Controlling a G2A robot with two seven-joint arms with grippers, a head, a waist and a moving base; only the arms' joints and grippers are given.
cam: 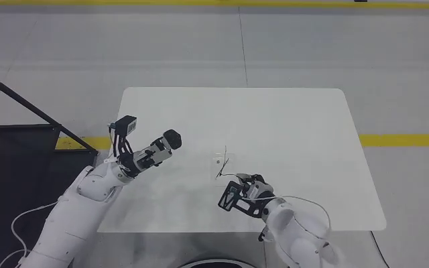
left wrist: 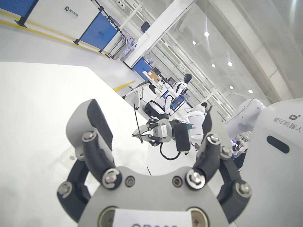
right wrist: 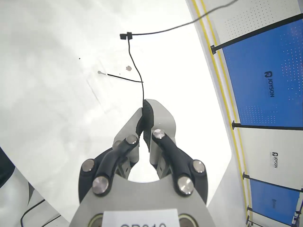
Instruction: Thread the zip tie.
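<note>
I hold the thin black plastic zip tie (right wrist: pixel 136 67) by its strap in my right end effector (right wrist: pixel 144 109), whose fingers are clamped tight on it. It is over the white tabletop (cam: pixel 301 120) near the centre, a little toward 6 o'clock. Beyond the small square head (right wrist: pixel 125 36) a free tail runs toward 12 o'clock, so I judge the tail is already through the head (I can't make out the loop itself). What seems left is drawing it snug. My left end effector (cam: pixel 171 140) hangs open and empty at 9 o'clock, well apart.
</note>
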